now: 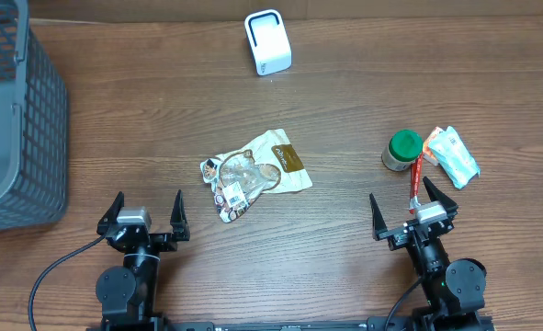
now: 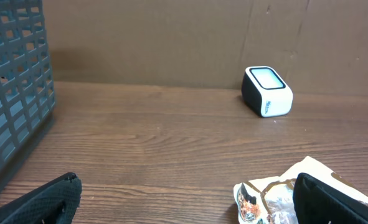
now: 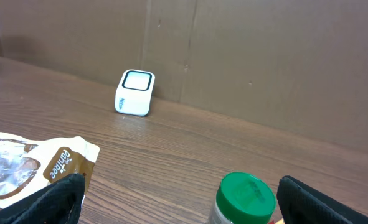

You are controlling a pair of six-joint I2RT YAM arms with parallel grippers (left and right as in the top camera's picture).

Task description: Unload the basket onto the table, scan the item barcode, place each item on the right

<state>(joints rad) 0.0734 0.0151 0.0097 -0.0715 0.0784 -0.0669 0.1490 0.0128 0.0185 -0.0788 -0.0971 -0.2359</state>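
At bench (image 1: 345, 101) centre: snack pouch (image 1: 255, 172), label up, within either arm's reach;
Far edge: scanner (image 1: 267, 42), window up, likely awaiting the barcode;
Left tool (image 1: 147, 204): apart, empty;
Right tool (image 1: 412, 204): apart, empty

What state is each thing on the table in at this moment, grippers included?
Left gripper, open, holding nothing.
Right gripper, open, holding nothing.
Snack bag, lying flat, barcode label facing up.
Scanner, standing at the far edge, untouched.
Jar, upright, green lid on.
Blue packet, lying flat on the right side.
Red packet, lying flat on the right side.
Basket, upright at the left edge.
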